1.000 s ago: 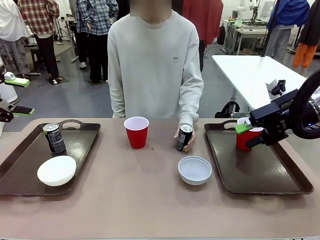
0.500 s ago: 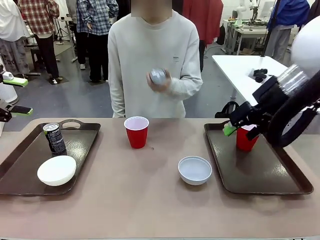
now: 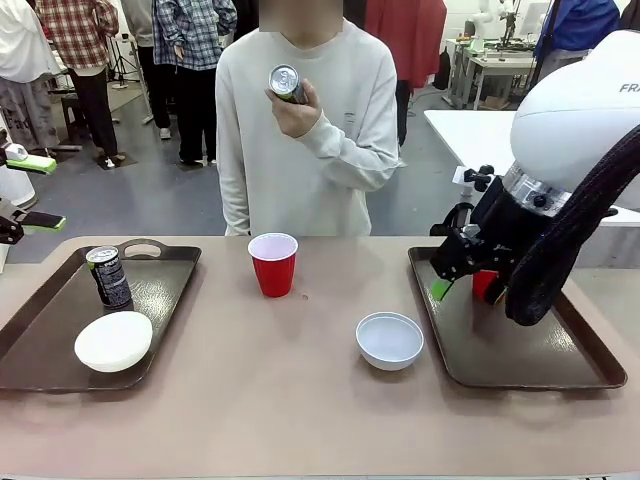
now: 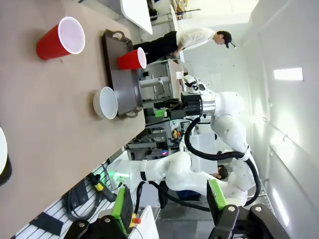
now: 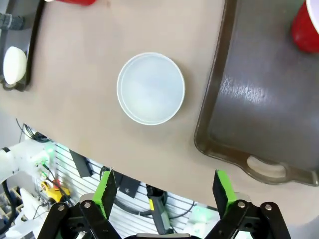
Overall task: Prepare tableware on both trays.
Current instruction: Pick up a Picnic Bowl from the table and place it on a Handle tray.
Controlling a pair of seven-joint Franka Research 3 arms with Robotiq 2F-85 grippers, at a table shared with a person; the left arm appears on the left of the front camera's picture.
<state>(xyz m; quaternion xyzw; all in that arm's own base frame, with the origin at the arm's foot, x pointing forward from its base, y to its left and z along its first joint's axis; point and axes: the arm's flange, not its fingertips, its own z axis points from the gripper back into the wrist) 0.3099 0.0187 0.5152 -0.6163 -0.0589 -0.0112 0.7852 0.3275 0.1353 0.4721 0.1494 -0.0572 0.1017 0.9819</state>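
Premises: a robotics laboratory in an open hall. A tan work surface (image 3: 300,400) carries two brown trays (image 3: 500,350) and is served by white industrial robot arms. One arm (image 3: 580,110) stands at the right of the front view, with a thick black cable sleeve (image 3: 560,250) hanging from it. The same arm (image 4: 224,114) appears in the left wrist view. A person (image 3: 310,130) stands at the far side of the surface. Beyond are a bare grey floor (image 3: 130,200), white tables (image 3: 500,140) and several standing people (image 3: 80,50).

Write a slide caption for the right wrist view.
Open right tool faces pale bowl beside tray with red cup.
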